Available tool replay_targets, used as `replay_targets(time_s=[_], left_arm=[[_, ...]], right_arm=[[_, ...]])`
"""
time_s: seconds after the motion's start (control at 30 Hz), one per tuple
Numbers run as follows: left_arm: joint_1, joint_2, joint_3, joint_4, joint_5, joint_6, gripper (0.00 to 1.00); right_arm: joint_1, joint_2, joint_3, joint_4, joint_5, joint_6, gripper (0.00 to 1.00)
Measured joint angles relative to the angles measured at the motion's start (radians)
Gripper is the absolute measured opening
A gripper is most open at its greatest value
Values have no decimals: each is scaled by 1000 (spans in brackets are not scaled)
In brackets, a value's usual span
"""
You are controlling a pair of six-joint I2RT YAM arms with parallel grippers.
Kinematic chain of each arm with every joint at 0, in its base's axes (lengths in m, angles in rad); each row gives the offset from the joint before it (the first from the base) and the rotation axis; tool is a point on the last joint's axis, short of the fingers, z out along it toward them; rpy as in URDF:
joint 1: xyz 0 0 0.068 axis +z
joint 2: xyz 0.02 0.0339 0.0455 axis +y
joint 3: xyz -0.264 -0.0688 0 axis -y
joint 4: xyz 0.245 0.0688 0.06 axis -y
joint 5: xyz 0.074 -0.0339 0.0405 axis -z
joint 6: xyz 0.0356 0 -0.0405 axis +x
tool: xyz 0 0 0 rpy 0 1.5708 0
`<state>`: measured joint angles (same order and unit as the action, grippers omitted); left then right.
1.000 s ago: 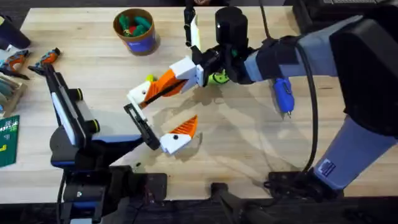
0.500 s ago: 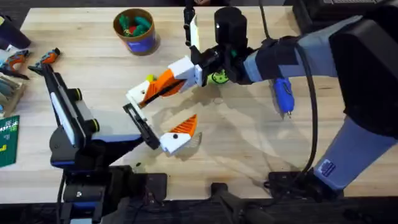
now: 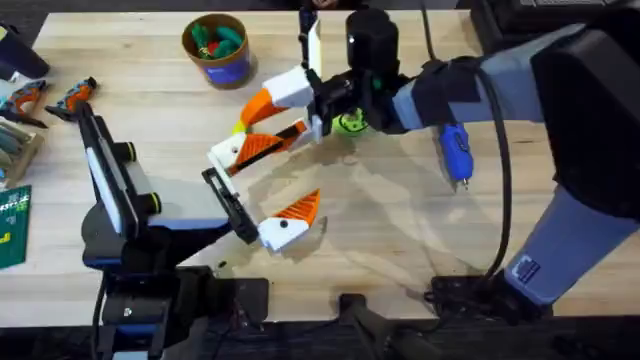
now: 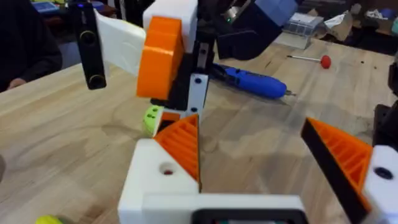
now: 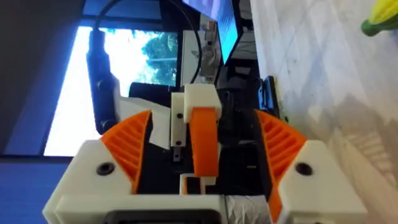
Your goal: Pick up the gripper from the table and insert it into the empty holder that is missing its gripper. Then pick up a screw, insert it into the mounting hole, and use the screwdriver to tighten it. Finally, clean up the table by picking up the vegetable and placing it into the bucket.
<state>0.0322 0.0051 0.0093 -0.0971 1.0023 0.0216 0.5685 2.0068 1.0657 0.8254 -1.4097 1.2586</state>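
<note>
Right wrist: right gripper (image 5: 204, 134) spread wide either side of left gripper's white finger (image 5: 199, 99) with orange pad (image 5: 203, 146) on it; left gripper (image 4: 249, 134) also released, close by; vegetable (image 5: 380, 17) loose on table nearby; pad contact and mounting hole impossible to make out.

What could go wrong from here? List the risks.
1. The right gripper and the left gripper both stand open, fingers interleaved; if either moves, it could strike the other.
2. The vegetable lies just beside those fingers and could get knocked away.
3. The screwdriver lies close by the right arm, which could sweep it.
</note>
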Motion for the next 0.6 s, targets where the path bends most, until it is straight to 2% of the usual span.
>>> replay_targets(time_s=[0.1, 0.2, 0.33, 0.43, 0.6], left_arm=[[0, 0, 0, 0, 0, 0, 986], [0, 0, 0, 0, 0, 0, 986], [0, 0, 0, 0, 0, 0, 986], [0, 0, 0, 0, 0, 0, 986], [0, 0, 0, 0, 0, 0, 986]], right_arm=[[-33, -16, 0, -16, 1, -14, 846], [-78, -89, 0, -153, 10, -80, 847], [-148, -254, 6, -610, 102, -298, 848], [-205, -390, 7, -945, 250, -499, 848], [-253, -606, 22, -1308, 534, -747, 850]])
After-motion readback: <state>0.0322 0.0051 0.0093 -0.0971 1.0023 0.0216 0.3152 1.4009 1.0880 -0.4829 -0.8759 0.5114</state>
